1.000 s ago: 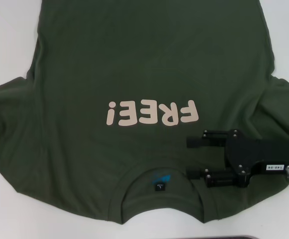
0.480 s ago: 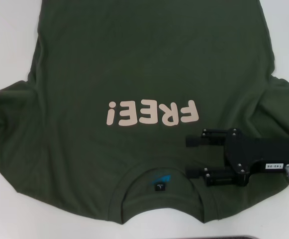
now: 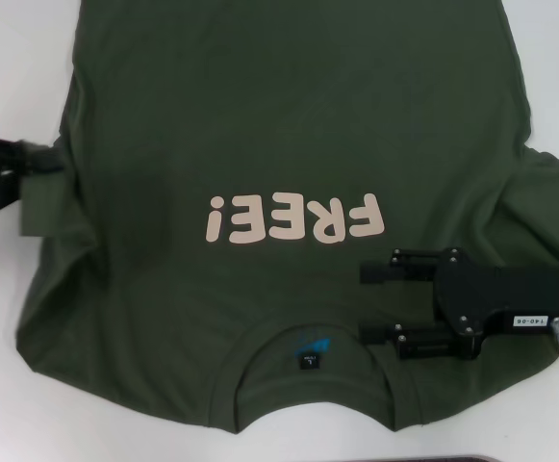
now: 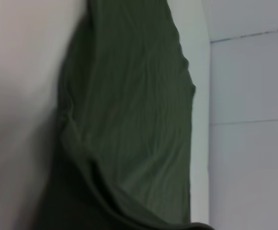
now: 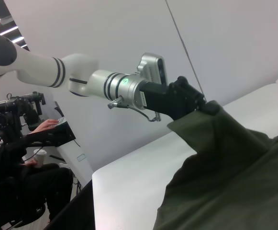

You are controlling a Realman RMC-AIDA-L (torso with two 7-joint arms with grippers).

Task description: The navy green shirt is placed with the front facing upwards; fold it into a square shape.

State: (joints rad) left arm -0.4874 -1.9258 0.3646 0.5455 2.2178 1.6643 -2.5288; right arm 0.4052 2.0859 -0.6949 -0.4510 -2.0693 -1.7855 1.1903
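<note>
The navy green shirt (image 3: pixel 279 144) lies front-up on the white table (image 3: pixel 0 404). Left gripper (image 3: pixel 31 164) pinches its sleeve, lifted to fold inward — right gripper (image 3: pixel 377 300), fingers spread, rests near the collar.

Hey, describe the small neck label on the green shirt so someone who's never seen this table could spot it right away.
Start with the navy green shirt spread face up across the white table. From the pale pink FREE! lettering, move toward the robot to the curved collar. Just inside the collar sits the neck label, a tiny black square under a blue mark, the only black patch on the fabric.
</note>
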